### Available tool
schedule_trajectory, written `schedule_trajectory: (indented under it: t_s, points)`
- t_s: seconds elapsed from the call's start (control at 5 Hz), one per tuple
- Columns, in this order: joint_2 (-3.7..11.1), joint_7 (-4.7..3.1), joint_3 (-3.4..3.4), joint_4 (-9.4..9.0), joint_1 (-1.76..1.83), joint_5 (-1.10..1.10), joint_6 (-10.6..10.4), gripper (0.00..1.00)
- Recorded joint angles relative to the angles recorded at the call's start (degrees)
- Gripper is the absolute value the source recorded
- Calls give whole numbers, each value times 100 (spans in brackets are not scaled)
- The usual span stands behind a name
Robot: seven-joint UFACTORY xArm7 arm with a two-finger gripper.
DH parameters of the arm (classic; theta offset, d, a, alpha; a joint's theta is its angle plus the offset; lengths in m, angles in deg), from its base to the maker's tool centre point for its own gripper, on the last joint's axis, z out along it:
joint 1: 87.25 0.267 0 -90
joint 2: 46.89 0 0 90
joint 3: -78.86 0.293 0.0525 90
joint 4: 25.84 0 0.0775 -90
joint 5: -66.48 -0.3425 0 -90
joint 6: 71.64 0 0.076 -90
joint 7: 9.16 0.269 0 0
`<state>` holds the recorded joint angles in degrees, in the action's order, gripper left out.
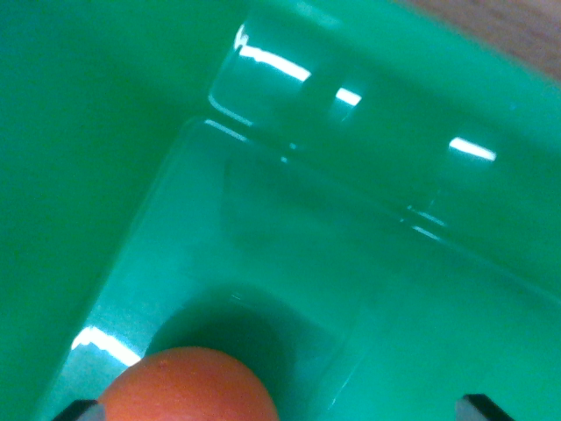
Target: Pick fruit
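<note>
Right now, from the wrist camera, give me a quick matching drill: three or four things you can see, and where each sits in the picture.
Things:
1. orange fruit
2. green bin
3. brown surface
4. dark claw tip

Places in the wrist view:
A. top right corner
B. bottom edge, left of centre
C. bottom right edge
D. fills most of the picture

Pairs: 1-B, 2-D, 3-A, 4-C

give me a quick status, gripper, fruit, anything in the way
Gripper above fruit in green bin, fingertips spread at frame bottom. Orange fruit below them, toward wrist view's left; contact unclear. Nothing else visible in the bin.
</note>
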<state>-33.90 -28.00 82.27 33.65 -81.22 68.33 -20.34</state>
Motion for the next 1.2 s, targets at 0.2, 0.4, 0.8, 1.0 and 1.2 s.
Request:
schedule_trajectory:
  t_s: [0.2,0.4,0.8,1.0,1.2]
  points:
    - [56,-103,24,-195,32,-20,-219,0]
    - [56,-103,24,-195,32,-20,-219,0]
    - [106,-193,44,-365,60,-38,-412,0]
    - [151,-276,64,-524,86,-55,-590,0]
    - [151,-276,64,-524,86,-55,-590,0]
